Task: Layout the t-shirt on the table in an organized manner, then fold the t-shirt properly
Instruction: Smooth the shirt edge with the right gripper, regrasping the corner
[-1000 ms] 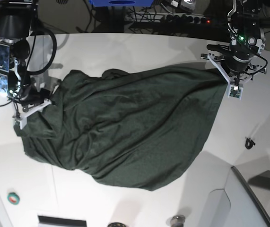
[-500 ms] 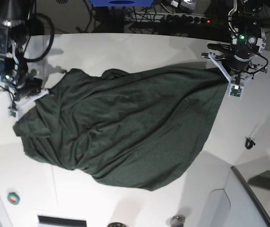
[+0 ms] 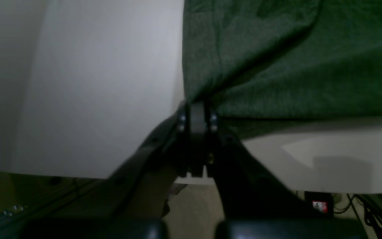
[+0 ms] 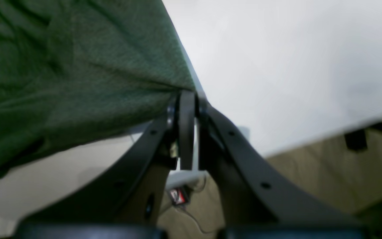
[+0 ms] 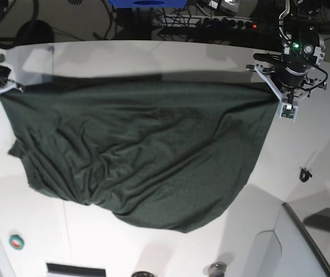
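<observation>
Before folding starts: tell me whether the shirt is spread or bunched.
Mostly spread: the shirt is pulled taut between the left gripper and right gripper, but wrinkled, with an uneven lower edge.

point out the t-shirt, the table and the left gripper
t-shirt [image 5: 141, 156], base view, middle of the spread green cloth
table [image 5: 321, 138], base view, bare white top beside the shirt
left gripper [image 3: 196, 108], left wrist view, between the closed fingers

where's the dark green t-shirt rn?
Base view: the dark green t-shirt lies mid-table, top edge stretched between the right gripper at left and the left gripper at right.
</observation>
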Controlling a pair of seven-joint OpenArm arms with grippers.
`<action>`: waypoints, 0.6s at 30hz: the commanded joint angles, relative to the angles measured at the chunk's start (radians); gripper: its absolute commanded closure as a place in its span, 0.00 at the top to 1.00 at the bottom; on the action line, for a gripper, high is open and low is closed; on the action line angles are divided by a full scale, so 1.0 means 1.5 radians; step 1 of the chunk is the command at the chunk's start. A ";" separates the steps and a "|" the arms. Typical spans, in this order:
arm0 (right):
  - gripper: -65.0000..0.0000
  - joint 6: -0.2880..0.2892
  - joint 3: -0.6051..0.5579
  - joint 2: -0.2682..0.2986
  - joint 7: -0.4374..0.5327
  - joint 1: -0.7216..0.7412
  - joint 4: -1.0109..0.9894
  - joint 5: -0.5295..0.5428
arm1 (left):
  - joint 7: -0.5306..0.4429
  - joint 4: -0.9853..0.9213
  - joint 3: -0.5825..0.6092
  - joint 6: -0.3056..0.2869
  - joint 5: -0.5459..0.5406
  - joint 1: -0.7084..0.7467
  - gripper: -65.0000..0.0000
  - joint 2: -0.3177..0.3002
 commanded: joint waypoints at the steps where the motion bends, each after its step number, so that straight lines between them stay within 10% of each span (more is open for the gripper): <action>1: 0.01 -0.001 0.013 0.005 0.005 -0.003 0.028 -0.001 | -0.011 0.015 -0.003 0.003 0.005 0.000 0.00 -0.005; 12: 0.01 -0.002 -0.152 -0.041 -0.044 0.094 0.063 -0.002 | -0.011 0.015 -0.002 0.003 0.005 -0.006 0.00 -0.005; 18: 0.03 0.005 -0.234 -0.036 -0.038 0.282 -0.191 -0.003 | -0.011 0.015 -0.003 0.003 0.005 -0.006 0.00 -0.006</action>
